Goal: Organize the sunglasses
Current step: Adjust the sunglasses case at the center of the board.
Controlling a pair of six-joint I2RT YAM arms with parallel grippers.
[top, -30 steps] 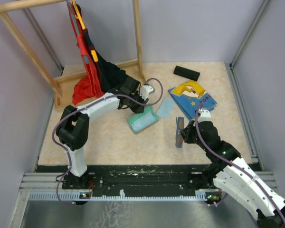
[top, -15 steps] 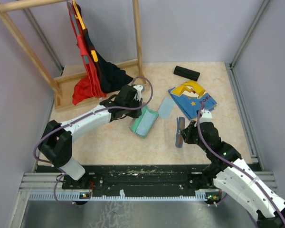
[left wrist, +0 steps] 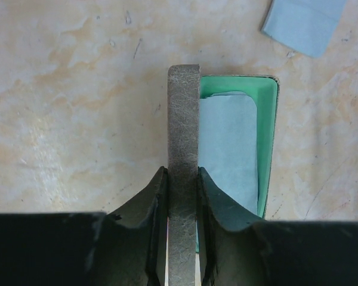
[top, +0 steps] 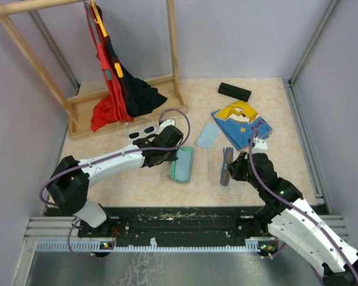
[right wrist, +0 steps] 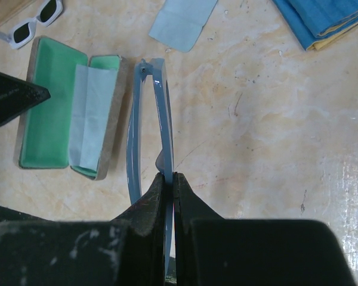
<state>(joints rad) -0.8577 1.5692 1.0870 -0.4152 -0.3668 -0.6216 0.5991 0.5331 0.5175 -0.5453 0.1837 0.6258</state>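
The thin grey-blue wire-framed sunglasses (right wrist: 149, 113) hang folded in my right gripper (right wrist: 169, 176), which is shut on the frame well above the table; in the top view they are a dark strip (top: 225, 165) beside the gripper (top: 234, 170). The white-framed sunglasses (top: 142, 130) lie on the table behind my left arm and show again in the right wrist view (right wrist: 33, 24). My left gripper (left wrist: 183, 173) is shut on the grey wall of an open green-lined case (left wrist: 267, 119), which holds a light-blue cloth (left wrist: 230, 143). The case (top: 183, 164) lies left of the wire-framed pair.
A loose light-blue cloth (top: 207, 135) lies behind the case. A blue and yellow folded item (top: 241, 122) and a black oblong case (top: 234, 91) sit at the back right. A wooden rack (top: 173, 53) with red and black garments (top: 116, 98) fills the back left.
My left arm has swung the open case toward the near side and turned it upright in the view, uncovering the white sunglasses. The right arm with its sunglasses has stayed put.
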